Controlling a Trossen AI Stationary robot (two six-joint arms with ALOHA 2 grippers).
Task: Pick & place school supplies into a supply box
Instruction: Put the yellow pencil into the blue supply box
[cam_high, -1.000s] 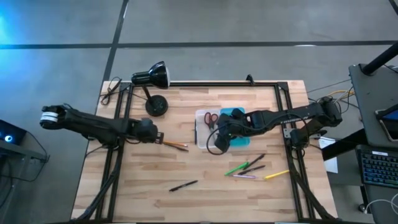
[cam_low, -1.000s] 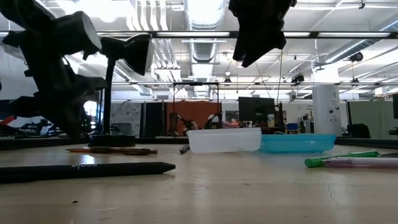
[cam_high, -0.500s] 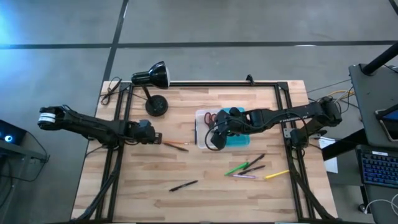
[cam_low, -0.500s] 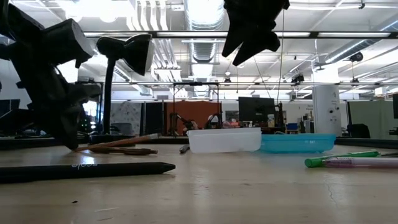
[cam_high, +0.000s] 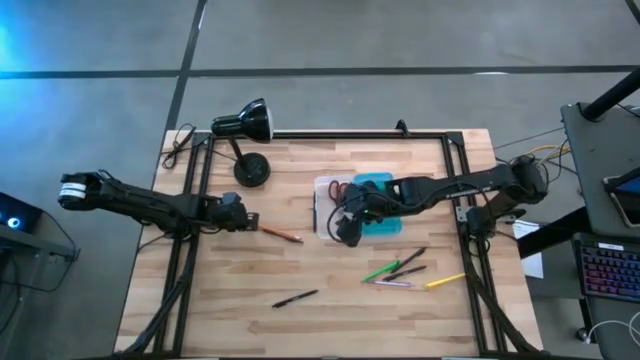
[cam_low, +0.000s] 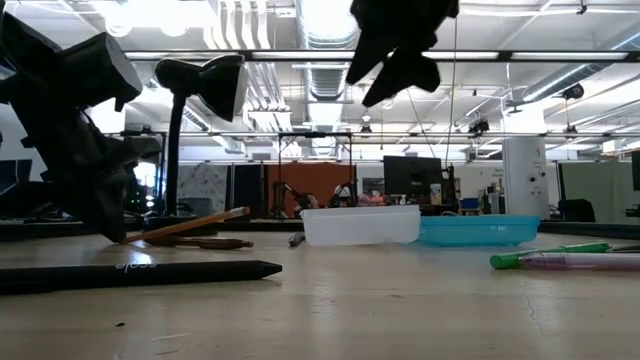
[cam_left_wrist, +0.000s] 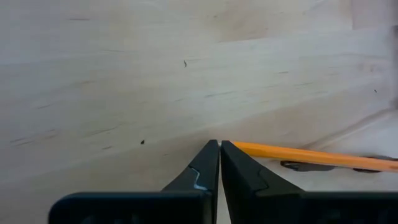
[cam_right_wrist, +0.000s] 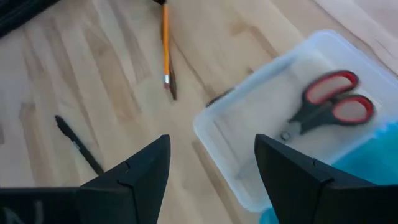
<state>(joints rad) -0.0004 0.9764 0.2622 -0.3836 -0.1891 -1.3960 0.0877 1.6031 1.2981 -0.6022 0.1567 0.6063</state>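
Grey concrete floor (cam_high: 330, 35), wooden table (cam_high: 330, 310), office ceiling lights (cam_low: 330, 15), exposed ducts (cam_low: 325, 75)

Supply box (cam_high: 357, 205) set mid-table, scissors (cam_right_wrist: 328, 110) laid inside.
A pencil (cam_high: 282, 234) is placed to its left, loose pens (cam_high: 405, 268) nearer the front right.

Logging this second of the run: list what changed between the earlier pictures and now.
The left gripper, shut and pressing down on the orange pencil, tipped its far end up off the table. The right gripper, open, drifted leftward above the clear plastic box. The red-handled scissors and loose pens stayed put.
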